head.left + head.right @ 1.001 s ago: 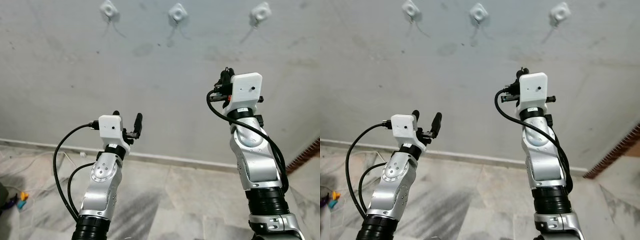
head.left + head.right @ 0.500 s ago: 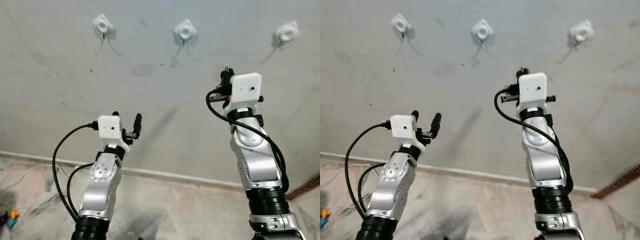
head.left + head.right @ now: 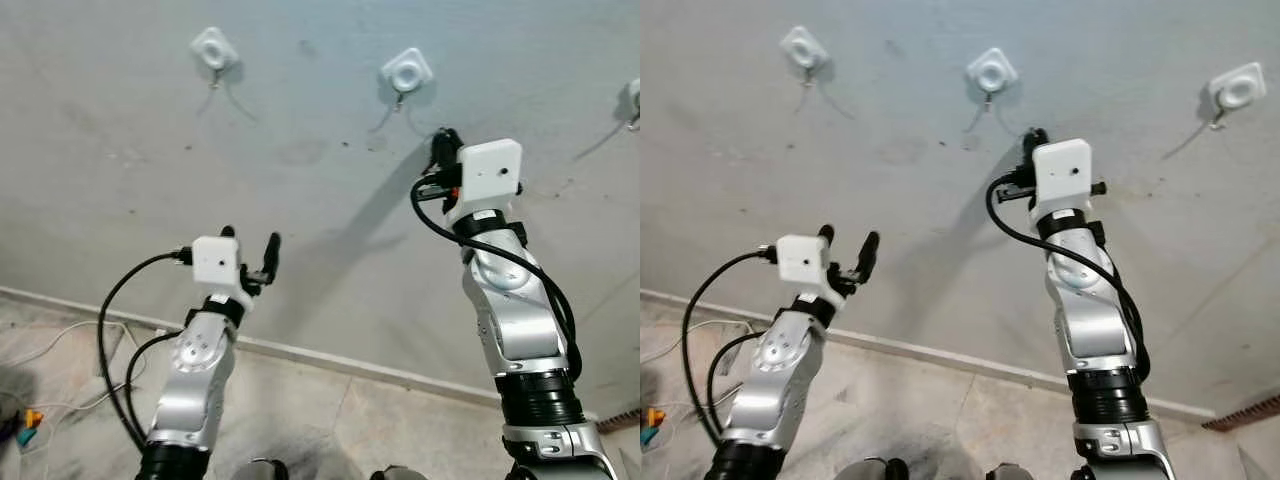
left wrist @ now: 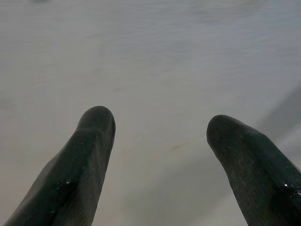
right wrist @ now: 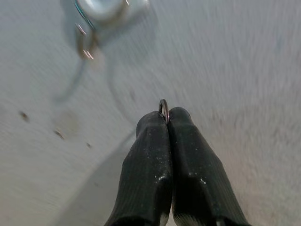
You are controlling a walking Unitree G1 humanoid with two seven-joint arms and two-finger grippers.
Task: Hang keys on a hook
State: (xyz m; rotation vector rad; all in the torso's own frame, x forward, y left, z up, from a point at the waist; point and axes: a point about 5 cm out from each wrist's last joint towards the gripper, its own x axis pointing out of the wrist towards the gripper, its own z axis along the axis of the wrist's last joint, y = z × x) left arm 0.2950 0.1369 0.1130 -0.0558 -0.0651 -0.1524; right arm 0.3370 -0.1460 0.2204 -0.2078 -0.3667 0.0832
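Floor tiles lie at the frame bottom. Left tool, lower left, is released, fingers spread, grasping nothing. Right tool, upper centre, is clenched on the key ring, just below the middle hook. Risk: the ring sits edge-on and barely protrudes, so it may miss the hook or slip. Bare wall leaves room either side.

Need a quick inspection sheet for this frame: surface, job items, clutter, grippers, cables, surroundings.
Surface: grey wall, scuffed.
Job's things: three wall hooks, left hook, middle hook, right hook; key ring poking from the fingertips.
Clutter: small coloured items on floor.
Grippers: right gripper shut on key ring, below middle hook; left gripper open, nothing between its fingers.
Cables: black arm cable; white cord on floor.
Surroundings: marble floor, baseboard.
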